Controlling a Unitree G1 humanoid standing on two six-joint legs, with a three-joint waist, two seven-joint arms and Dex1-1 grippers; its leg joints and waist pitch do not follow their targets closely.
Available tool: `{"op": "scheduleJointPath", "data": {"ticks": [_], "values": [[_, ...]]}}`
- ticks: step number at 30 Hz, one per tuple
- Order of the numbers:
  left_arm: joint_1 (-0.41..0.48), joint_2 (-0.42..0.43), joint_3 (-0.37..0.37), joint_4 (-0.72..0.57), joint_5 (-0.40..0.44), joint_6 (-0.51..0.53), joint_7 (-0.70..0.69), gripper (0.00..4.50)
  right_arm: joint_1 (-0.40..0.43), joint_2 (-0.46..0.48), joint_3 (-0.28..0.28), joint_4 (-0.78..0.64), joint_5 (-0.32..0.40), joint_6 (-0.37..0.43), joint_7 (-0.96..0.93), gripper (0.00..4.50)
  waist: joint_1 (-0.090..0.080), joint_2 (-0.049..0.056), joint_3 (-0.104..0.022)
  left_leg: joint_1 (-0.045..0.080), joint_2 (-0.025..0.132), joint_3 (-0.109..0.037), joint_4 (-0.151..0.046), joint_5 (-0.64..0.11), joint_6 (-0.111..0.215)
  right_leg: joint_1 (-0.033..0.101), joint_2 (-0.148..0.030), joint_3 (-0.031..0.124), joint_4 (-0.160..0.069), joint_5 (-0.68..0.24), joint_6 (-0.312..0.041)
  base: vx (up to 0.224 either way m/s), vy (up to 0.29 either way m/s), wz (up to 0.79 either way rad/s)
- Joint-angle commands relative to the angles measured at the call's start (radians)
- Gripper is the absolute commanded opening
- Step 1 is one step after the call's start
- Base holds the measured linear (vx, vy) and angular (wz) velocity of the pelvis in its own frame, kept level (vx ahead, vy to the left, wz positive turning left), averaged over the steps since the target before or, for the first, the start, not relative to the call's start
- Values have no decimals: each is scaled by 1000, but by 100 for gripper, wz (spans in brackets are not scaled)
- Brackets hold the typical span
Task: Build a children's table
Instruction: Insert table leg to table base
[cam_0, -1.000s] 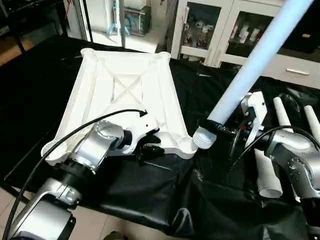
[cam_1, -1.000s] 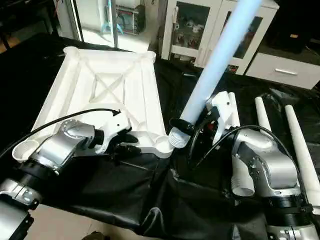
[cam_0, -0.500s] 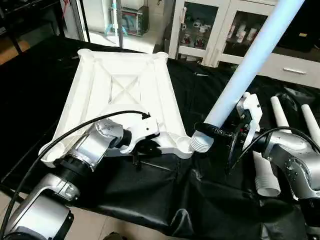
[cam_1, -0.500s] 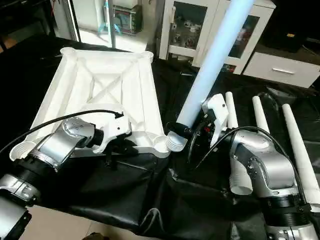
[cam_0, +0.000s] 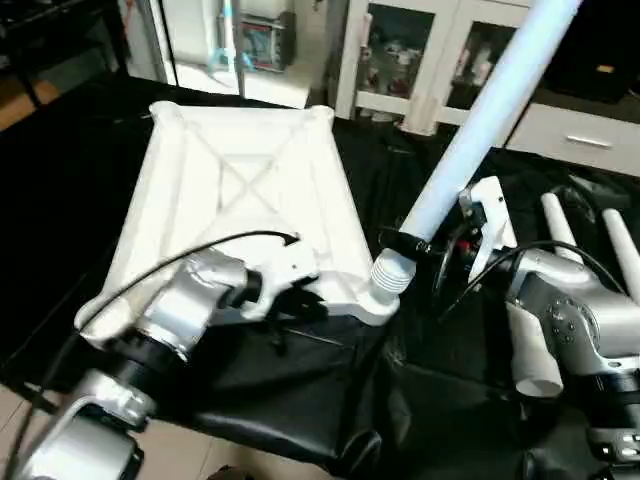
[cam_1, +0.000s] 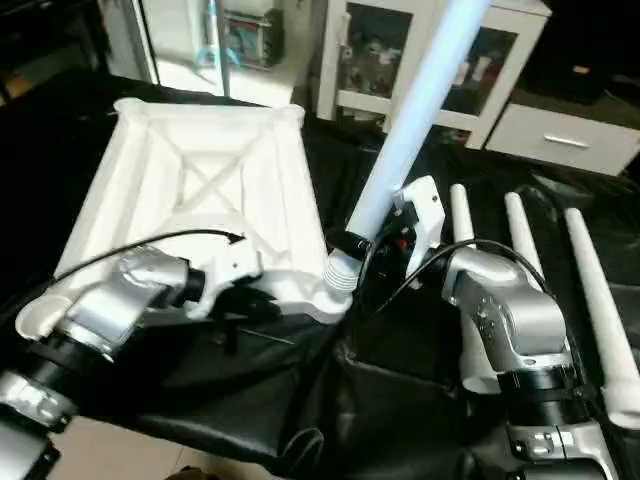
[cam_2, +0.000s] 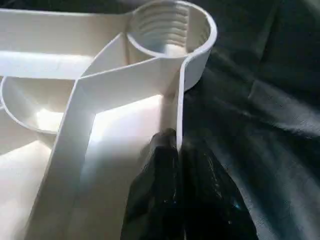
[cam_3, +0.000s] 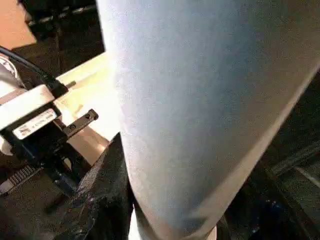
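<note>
I have the tabletop (cam_0: 240, 190) lying underside up on the black-draped table (cam_0: 60, 200), its X ribs facing me and its far edge running toward the cabinets (cam_0: 420, 60) at the back. My left pincer (cam_2: 176, 165) is closed on the near rim wall of the tabletop, one black finger on each side of the thin wall, just short of the near right corner socket (cam_2: 170, 27), whose ribbed inside I can see from the left wrist. My right pincer (cam_0: 425, 243) is clamped around the leg (cam_0: 480, 130) close to its ribbed thick end; that leg's long axis slants steeply, with the thick end pointing down toward the near right corner of the tabletop and the thin end rising up and to the right until it is cut off by the top edge of the head views. The ribbed end sits at that corner, but it has not entered the socket, because the left wrist shows the opening empty. From the right wrist the leg blocks nearly everything, and I only catch one dark finger (cam_3: 105, 200) on each side of it. Three more legs (cam_1: 590, 300) lie on the table to the right, roughly parallel, partly hidden behind my right forearm (cam_1: 500, 310).
</note>
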Motion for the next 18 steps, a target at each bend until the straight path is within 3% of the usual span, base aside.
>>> {"op": "scheduleJointPath", "data": {"ticks": [1, 6, 10, 18], "values": [[57, -29, -43, 31, -28, 21, -2, 3, -10, -14, 11, -4, 6, 22, 16, 184, 0, -20, -57, 27, 27, 3, -79, -182, 44, 26, -3, 6, -64, -180, -210, 0, 0, 0], [68, -25, -48, 10, -5, 28, 7, 0, -14, -27, 38, -24, 19, 77, 53, 184, -2, -27, -53, 25, 28, 2, -83, -206, 31, 22, -5, 7, -68, -233, -177, 0, 0, 0], [67, -24, -48, 6, 10, 28, 12, 0, -13, -40, 53, -18, -6, 73, 57, 184, -1, -34, -51, 25, 28, 3, -83, -208, 24, 20, -5, 8, -70, -239, -165, 0, 0, 0], [66, -25, -48, -3, 21, 32, 14, 0, -27, -42, 59, 6, -30, 62, 57, 184, -4, -37, -51, 25, 28, 1, -87, -244, 1, 16, -3, 8, -73, -261, -152, 0, 0, 0]]}}
